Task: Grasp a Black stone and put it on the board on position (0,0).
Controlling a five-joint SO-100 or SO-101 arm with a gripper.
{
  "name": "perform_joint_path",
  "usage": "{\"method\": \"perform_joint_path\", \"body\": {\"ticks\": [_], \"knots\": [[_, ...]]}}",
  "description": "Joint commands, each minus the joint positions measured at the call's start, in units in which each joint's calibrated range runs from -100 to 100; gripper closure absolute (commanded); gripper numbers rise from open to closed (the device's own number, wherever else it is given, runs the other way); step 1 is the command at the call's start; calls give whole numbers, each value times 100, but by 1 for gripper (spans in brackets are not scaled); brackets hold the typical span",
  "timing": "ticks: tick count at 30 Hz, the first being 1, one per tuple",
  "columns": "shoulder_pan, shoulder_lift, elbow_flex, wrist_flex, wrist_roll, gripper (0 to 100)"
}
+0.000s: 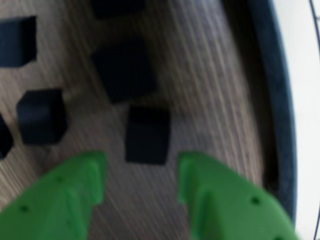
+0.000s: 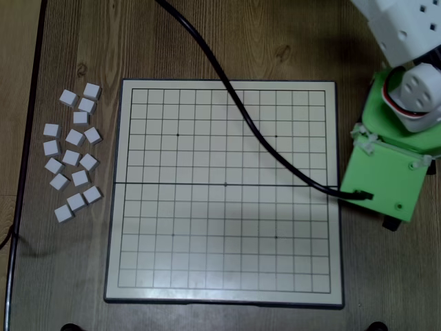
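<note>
In the wrist view the green gripper point(image 1: 142, 172) reaches in from the bottom edge with its jaws spread open and nothing between them. Just above the gap, a black stone point(image 1: 147, 135) lies on the wood-grain tabletop point(image 1: 210, 100), close to the fingertips point(image 1: 90, 170) but not touching them. The picture is blurred, so fine edges are hard to read.

More black blocks lie beyond it: a larger-looking one point(image 1: 124, 70) higher up, one point(image 1: 42, 116) to the left, one point(image 1: 18, 41) in the upper left corner, and parts of others cut off at the top and left edges. All rest apart from each other on the tabletop. Along the right side of this view runs the dark rim of the board point(image 1: 280, 100), with its pale surface beyond.

In the overhead view the board point(image 2: 124, 207) lies flat in the middle of the tabletop point(image 2: 69, 276), its lined grid bare of any piece. A cluster of white blocks point(image 2: 72, 157) sits to the left of it, well clear of the rim. The arm point(image 2: 389, 165), green and white, stands over the tabletop just beside the board's right edge, and it hides the black stones and the gripper from this camera. A black cable point(image 2: 234, 96) runs from the top edge across the board to the arm's green part.
</note>
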Motion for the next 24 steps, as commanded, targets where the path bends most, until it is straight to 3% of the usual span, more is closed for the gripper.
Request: {"method": "perform_joint_path", "body": {"ticks": [1, 24], "knots": [[33, -205, -135, -68, 5, 88], [24, -426, 223, -208, 49, 88]]}}
